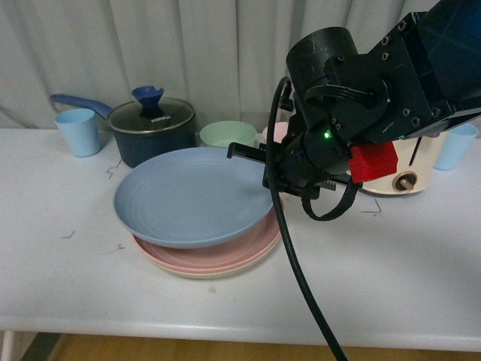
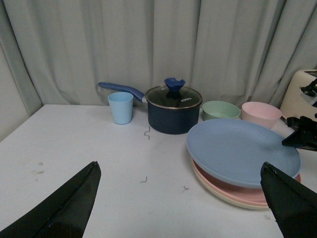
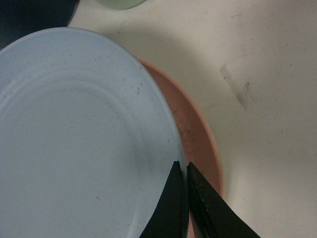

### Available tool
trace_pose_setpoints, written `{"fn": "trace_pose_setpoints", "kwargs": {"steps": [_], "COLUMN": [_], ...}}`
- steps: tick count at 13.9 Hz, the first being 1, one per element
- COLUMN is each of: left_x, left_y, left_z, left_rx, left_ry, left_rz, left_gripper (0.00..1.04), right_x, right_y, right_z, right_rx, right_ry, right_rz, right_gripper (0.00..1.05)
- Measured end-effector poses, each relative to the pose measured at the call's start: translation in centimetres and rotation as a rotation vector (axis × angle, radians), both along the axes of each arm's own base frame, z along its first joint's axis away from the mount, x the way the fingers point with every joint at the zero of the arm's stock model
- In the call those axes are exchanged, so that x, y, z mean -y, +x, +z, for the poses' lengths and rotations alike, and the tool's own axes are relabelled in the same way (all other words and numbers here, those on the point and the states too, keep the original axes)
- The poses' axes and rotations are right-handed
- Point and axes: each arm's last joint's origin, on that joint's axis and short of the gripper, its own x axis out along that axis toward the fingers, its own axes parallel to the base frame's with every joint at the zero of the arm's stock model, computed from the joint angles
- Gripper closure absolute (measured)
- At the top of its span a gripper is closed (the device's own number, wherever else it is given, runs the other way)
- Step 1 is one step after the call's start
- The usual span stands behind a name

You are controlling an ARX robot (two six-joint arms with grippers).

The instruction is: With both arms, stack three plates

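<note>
— Nearest us, what's the right gripper (image 3: 182, 198) doing?

— Its jaws are pinched on the rim of the blue plate (image 1: 192, 197), on the side nearest the toaster (image 1: 406, 165). The plate sits tilted over the pink plate (image 1: 225, 257), which lies on the cream plate (image 1: 203, 274), all near the middle of the table (image 1: 391, 263).

— So which step is this?

— The last plate going on, I'd say. The held edge looks raised, the far edge low. Next it needs lowering flat, centred over the pink one, then the jaws let go and drawn away sideways without dragging it.

— And the left gripper (image 2: 183, 198)?

— Spread wide, holding nothing, held back on the near side, pointing level across the table toward the curtain. Only its own camera shows that; the front view doesn't catch it.

— Anything else one view gives?

— The right wrist view shows the pinch on the rim up close. Farther back, the left view shows the pot (image 2: 173, 110), blue cup (image 2: 121, 107), green bowl (image 2: 221, 110) and pink bowl (image 2: 261, 114) by the curtain (image 2: 148, 44).
</note>
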Motion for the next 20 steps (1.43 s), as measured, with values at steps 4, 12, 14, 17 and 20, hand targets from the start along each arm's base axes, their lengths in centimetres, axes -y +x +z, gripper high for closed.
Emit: {"fn": "trace_pose_setpoints", "kwargs": {"steps": [4, 12, 14, 17, 20], "left_x": [0.0, 0.0, 0.0, 0.0, 0.0], "left_y": [0.0, 0.0, 0.0, 0.0, 0.0], "left_z": [0.0, 0.0, 0.0, 0.0, 0.0], "left_rx": [0.0, 0.0, 0.0, 0.0, 0.0], "left_ry": [0.0, 0.0, 0.0, 0.0, 0.0], "left_rz": [0.0, 0.0, 0.0, 0.001, 0.0], "left_gripper": [0.07, 0.07, 0.07, 0.07, 0.07], "right_x": [0.8, 17.1, 18.1, 18.5, 18.4], "right_y": [-0.1, -20.0, -22.0, -24.8, -29.5], "right_z": [-1.2, 12.9, 11.8, 10.0, 6.9], "right_rx": [-0.023, 0.859, 0.854, 0.835, 0.839], "right_ry": [-0.043, -0.283, -0.286, -0.296, -0.298], "right_rz": [-0.022, -0.235, -0.221, -0.224, -0.207], "right_gripper": [0.66, 0.75, 0.84, 0.98, 1.03]}}
